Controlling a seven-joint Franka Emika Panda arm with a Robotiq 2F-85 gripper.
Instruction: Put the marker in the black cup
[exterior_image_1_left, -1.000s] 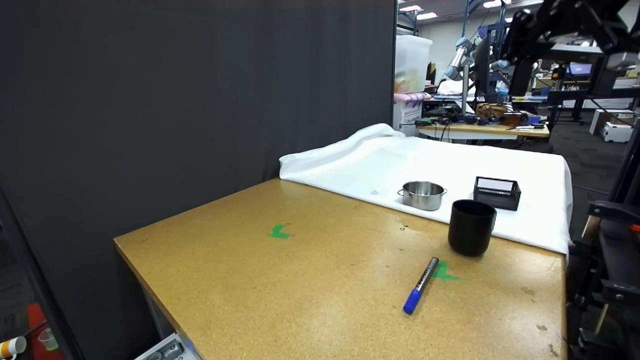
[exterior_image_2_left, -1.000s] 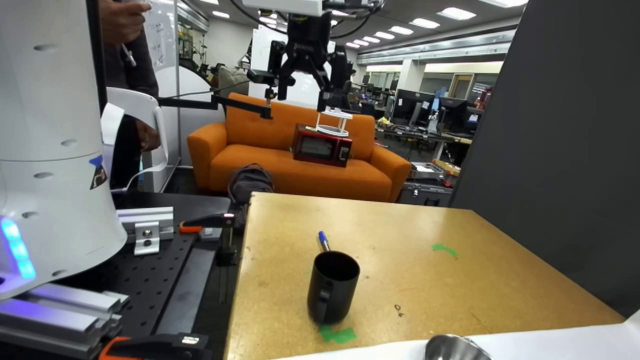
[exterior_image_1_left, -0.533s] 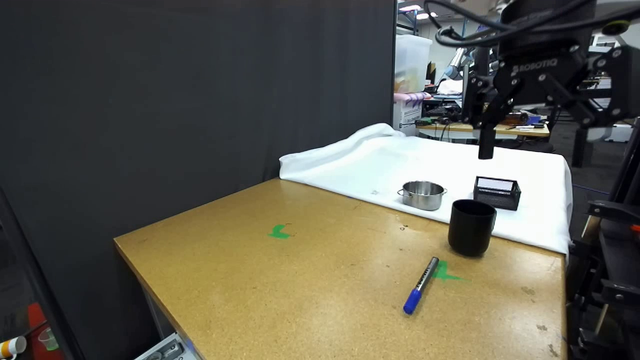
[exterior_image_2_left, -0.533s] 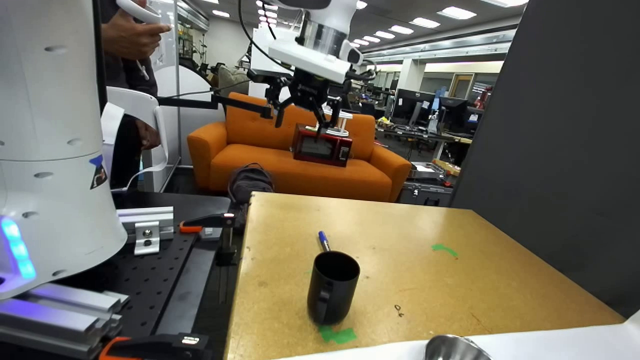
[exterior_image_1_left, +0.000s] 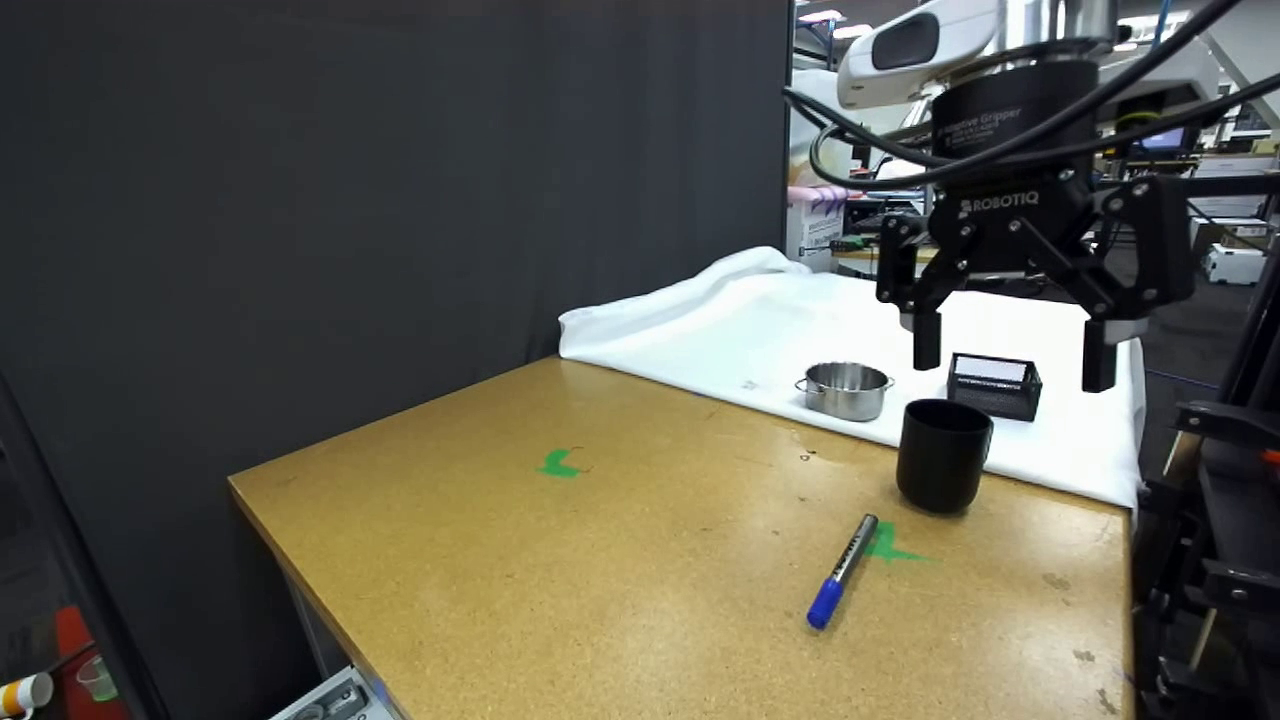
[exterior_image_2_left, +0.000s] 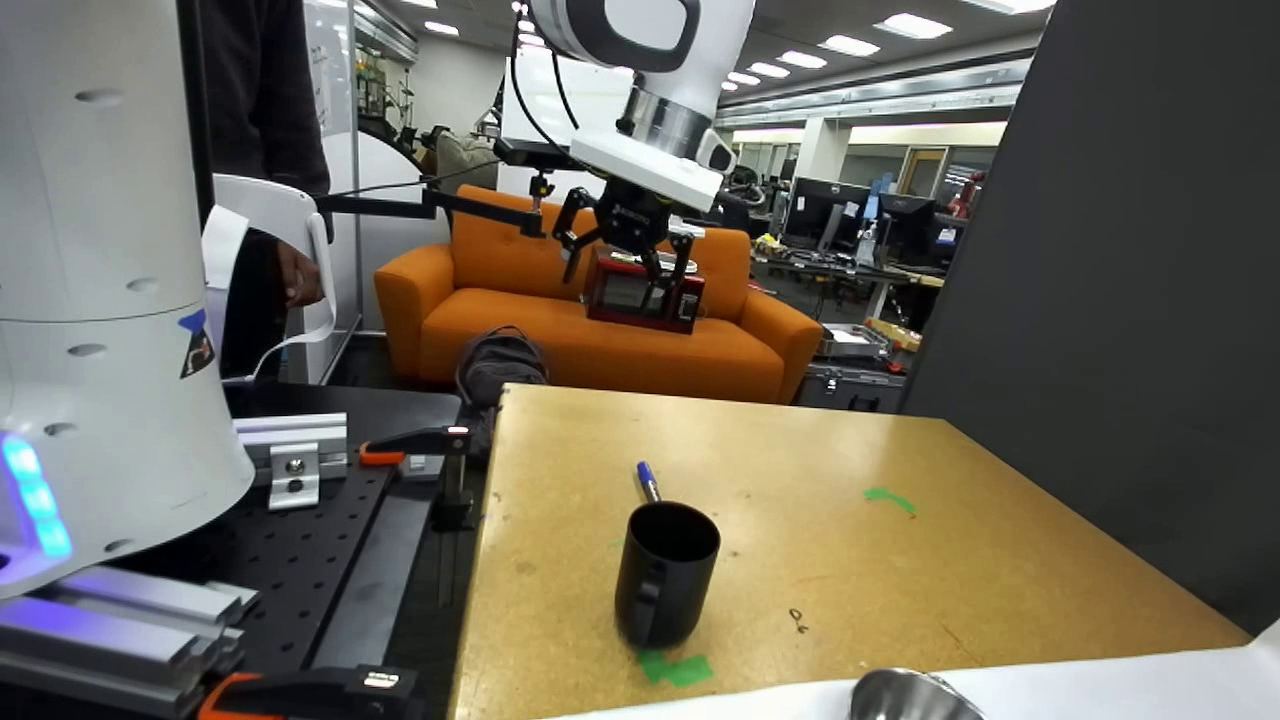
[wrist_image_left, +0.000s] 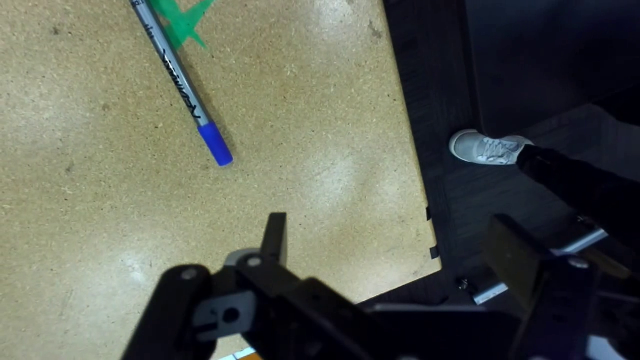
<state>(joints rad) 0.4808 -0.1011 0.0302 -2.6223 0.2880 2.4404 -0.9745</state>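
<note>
The marker (exterior_image_1_left: 843, 572) lies flat on the wooden table, grey-bodied with a blue cap. It also shows in an exterior view behind the cup, partly hidden (exterior_image_2_left: 649, 482), and at upper left in the wrist view (wrist_image_left: 181, 82), its top end cut off. The black cup (exterior_image_1_left: 943, 457) stands upright close to the marker; its handle shows in an exterior view (exterior_image_2_left: 665, 585). It is out of the wrist view. My gripper (exterior_image_1_left: 1013, 360) is open and empty, high above the table. In the wrist view, its fingers (wrist_image_left: 390, 222) are wide apart near the table corner, away from the marker.
A shiny metal bowl (exterior_image_1_left: 846, 392) and a black mesh box (exterior_image_1_left: 1010, 398) stand on a white cloth (exterior_image_1_left: 720, 330) beyond the cup. A dark panel (exterior_image_1_left: 400, 200) borders the table (exterior_image_1_left: 600, 560). The robot base (exterior_image_2_left: 110, 300) stands beside the table.
The arm and open gripper have come down and swung further into view over the table side. The marker and the cup have not moved.
</note>
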